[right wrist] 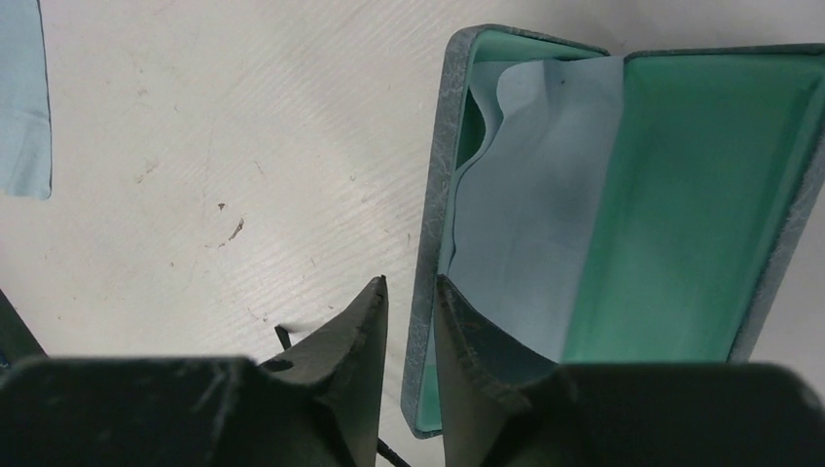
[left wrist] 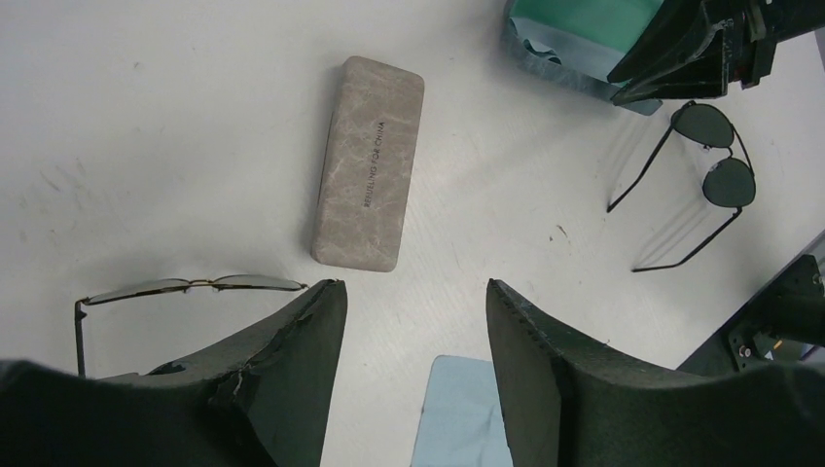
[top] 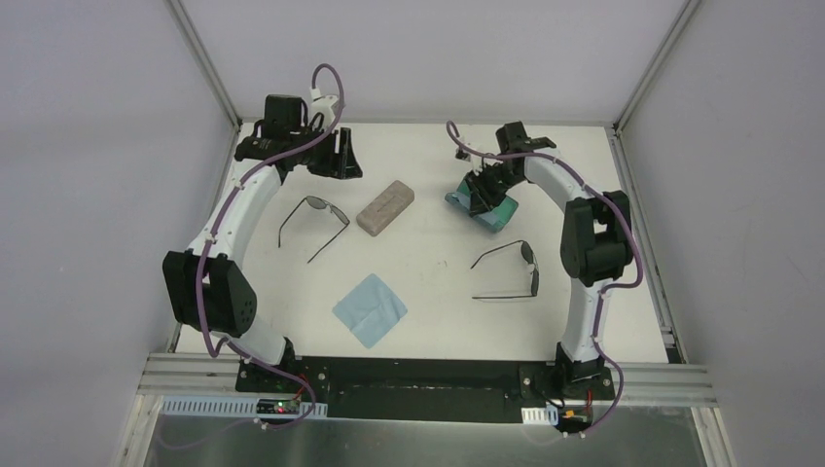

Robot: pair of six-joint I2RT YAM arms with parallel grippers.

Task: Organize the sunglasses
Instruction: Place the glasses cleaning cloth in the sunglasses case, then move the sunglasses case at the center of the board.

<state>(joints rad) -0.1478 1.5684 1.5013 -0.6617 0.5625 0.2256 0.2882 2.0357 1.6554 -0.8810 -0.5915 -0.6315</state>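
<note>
Barely begun — left pair (top: 316, 205) and right pair (top: 528, 255) lay loose on the table (top: 438, 292), beige case (top: 385, 207) shut. The left gripper (left wrist: 413, 287) gaped empty; the right gripper (right wrist: 411, 282) straddled the open blue case (right wrist: 681, 195) at its wall — grip unclear.

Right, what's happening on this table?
The right tool straddles one wall of the open blue case, which holds a light blue cloth; whether it grips is unclear. The left tool hangs open above the table, holding nothing. The left sunglasses and right sunglasses lie unfolded on the table, and the beige case is closed.
</note>
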